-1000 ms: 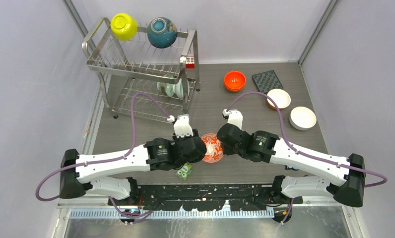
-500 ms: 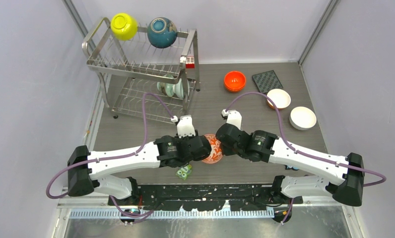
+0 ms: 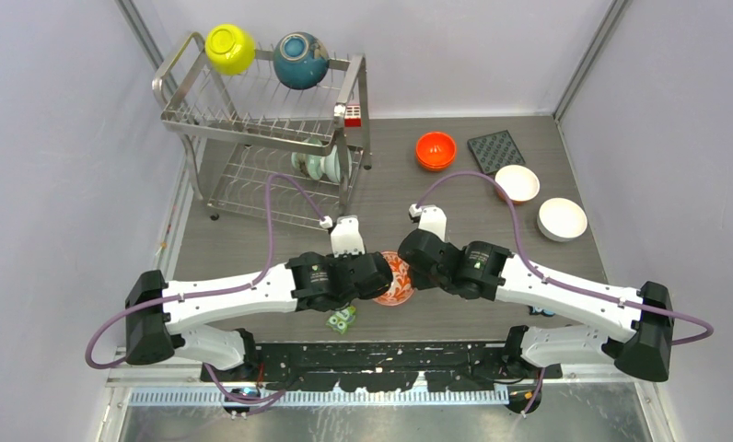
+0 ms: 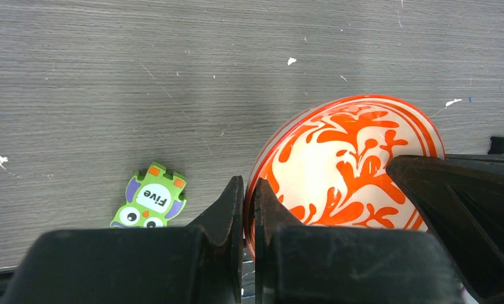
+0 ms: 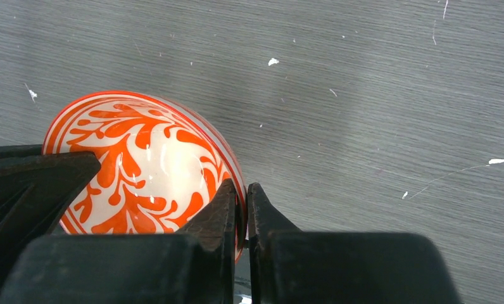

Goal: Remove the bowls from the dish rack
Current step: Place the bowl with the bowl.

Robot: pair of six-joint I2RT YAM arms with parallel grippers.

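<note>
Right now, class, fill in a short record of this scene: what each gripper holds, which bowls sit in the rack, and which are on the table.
Left gripper: shut on flowered bowl rim
Right gripper: shut on opposite rim
Dish rack top tier: yellow bowl, teal bowl
Lower tier: pale green and white dishes
On table: orange bowl, white bowl, second white bowl

Green owl tile marked "Five" [image 4: 149, 204] on grey wood-grain table [image 3: 390, 198], dark square mat [image 3: 496, 150] far right.
</note>
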